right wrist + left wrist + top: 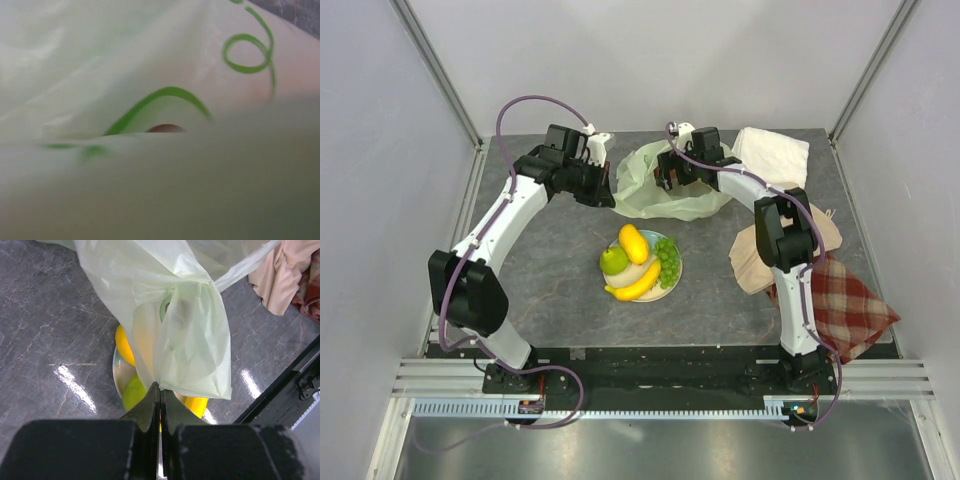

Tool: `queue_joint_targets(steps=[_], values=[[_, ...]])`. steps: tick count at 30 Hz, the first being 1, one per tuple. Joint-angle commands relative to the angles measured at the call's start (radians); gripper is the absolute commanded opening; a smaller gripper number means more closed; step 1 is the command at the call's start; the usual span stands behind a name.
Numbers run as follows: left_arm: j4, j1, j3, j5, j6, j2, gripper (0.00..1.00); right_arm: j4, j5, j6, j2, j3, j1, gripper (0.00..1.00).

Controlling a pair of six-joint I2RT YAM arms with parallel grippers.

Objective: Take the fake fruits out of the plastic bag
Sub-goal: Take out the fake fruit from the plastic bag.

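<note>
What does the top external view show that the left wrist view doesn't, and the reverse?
Only top external: the right arm, the grapes, the white cloth. Only left wrist: the left gripper shut on a fold of the plastic bag. Both: the bag, the plate with mango, green apple and banana, the beige cloth.

My desk [550, 270] is a dark grey slab veined like stone, glossy enough that the light from above lies on it in white streaks [75, 385]; pale, plain walls [660, 60] close me in on the left, the back and the right; slim aluminium posts [440, 75] run up the two far corners; a silvery slotted rail [650, 408] crosses the near edge, a black bar [660, 355] just behind it; nearer than that I see a dull grey surface [620, 450]; the light is soft and even, with faint shadows.
</note>
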Motion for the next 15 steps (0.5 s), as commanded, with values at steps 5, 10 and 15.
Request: queue_joint_targets(steps=[5, 10, 15], values=[[0.007, -0.003, 0.043, -0.035, 0.076, -0.006, 0.01, 0.151, -0.055, 0.144, 0.093, 0.169, -0.014, 0.97], [-0.017, -0.003, 0.013, -0.012, 0.077, -0.019, 0.02, 0.194, -0.077, 0.206, 0.138, 0.210, -0.019, 0.95], [-0.015, -0.007, 0.031, -0.008, 0.064, -0.003, 0.01, 0.191, -0.020, 0.217, 0.213, 0.262, -0.004, 0.95]])
